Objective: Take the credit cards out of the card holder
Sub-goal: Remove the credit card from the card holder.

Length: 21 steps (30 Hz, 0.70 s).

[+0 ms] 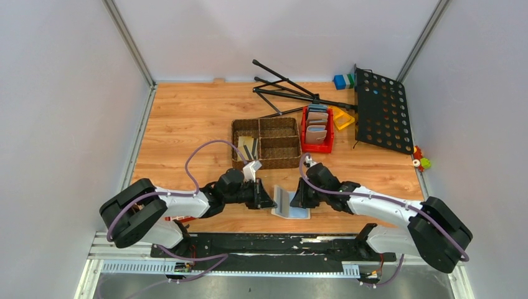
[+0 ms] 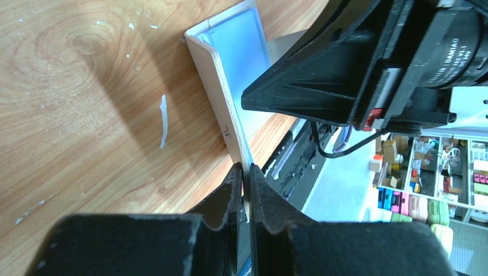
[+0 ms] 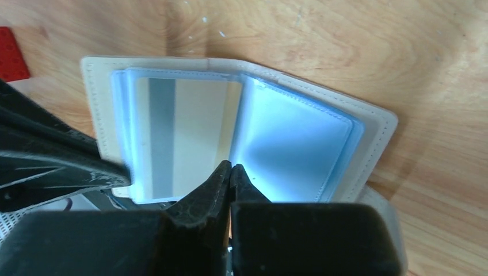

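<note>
**A:** Top view first. Where is the card holder?

**B:** The card holder (image 1: 294, 213) lies open on the table (image 1: 187, 124), lower centre of the frame, between the two arms. One leaf is flat on the wood and the other stands up on its left side. The left gripper (image 1: 273, 203) is at the raised leaf, the right gripper (image 1: 299, 199) at the flat one. Finger state is not readable from here.

**A:** Anything out already?

**B:** Above the holder, in the lower-left compartment of the woven basket (image 1: 235, 144), stand a few thin flat pieces, tan and dark. I judge these to be credit cards (image 1: 248, 148) already taken out. They are too small to count.

**A:** Left wrist view.

**B:** The left fingers (image 2: 233, 190) are pressed together on the near edge of the beige leaf, holding it upright off the wood. The pale blue lining faces the right gripper, which fills the upper right of the frame.

**A:** Right wrist view.

**B:** The holder is spread wide across the middle. One tan-gold card (image 3: 190, 135) with a grey stripe sits in the left pocket. The right pocket shows pale blue only and looks empty. The right fingers (image 3: 216, 184) are closed tip to tip at the lower edge, just where the card meets the centre fold. I cannot tell whether they nip the card, a sleeve, or nothing.

**A:** Progress?

**B:** Judged well along: some cards are out and at least one is to go. Any pockets behind are hidden, so the count left is unknown.
</note>
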{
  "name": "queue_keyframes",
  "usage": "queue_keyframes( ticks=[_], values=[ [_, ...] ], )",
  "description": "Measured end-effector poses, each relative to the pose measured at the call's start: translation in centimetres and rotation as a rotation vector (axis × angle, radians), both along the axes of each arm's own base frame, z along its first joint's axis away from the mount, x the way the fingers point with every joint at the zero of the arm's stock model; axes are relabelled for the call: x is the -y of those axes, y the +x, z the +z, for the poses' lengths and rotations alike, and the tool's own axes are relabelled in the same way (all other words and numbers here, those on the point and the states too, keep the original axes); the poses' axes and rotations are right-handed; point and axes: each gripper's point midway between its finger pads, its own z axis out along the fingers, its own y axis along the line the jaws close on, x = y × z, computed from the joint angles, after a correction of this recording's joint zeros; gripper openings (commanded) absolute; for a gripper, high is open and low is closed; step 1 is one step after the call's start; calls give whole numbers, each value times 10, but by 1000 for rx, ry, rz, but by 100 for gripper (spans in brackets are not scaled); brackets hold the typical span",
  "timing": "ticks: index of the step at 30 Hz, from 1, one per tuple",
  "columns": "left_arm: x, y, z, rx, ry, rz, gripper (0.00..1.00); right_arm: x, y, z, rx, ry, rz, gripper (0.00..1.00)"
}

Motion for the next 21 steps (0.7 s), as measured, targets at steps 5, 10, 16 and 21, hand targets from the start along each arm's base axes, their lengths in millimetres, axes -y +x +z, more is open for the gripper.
queue_keyframes(
  ticks=[5, 10, 16, 21],
  values=[
    [2, 1, -1, 0, -9, -1, 16, 5, -4, -14, -33, -47, 7, 0],
    [4, 2, 0, -1, -15, -3, 16, 6, -4, -14, -28, -51, 15, 0],
    [8, 5, 4, 6, -23, -4, 6, 5, -5, -14, -27, -50, 23, 0],
    [13, 6, 5, 6, -4, -14, 0, 4, -8, -16, -34, -36, 34, 0]
  ],
)
